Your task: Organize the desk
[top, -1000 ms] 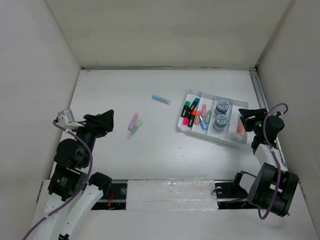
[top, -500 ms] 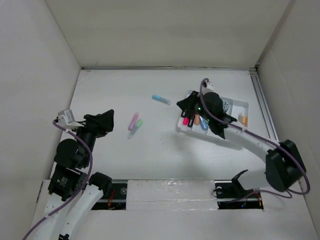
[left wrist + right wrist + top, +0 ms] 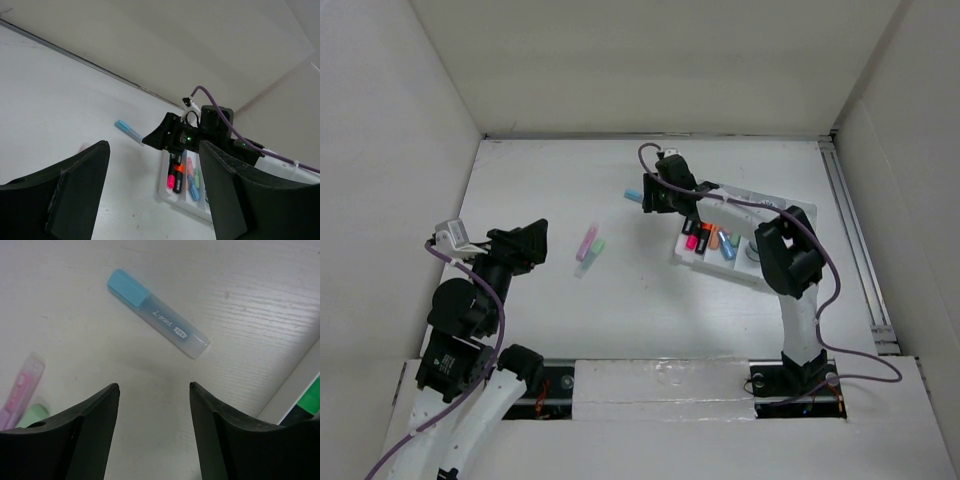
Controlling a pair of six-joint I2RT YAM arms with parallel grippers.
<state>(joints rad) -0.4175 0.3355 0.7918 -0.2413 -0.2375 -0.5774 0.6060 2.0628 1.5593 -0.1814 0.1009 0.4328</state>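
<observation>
While our right gripper point(image 3: 152, 387) hangs near the blue highlighter point(image 3: 157, 320), fingers spread wide and empty, we see the left gripper point(image 3: 154, 147) likewise parted, holding nothing, the desk point(image 3: 620, 300) lying beneath both arms.

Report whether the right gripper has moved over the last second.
Yes. The right gripper swung left from over the tray's right end, across it, to past its left end, now open above the blue highlighter.
</observation>
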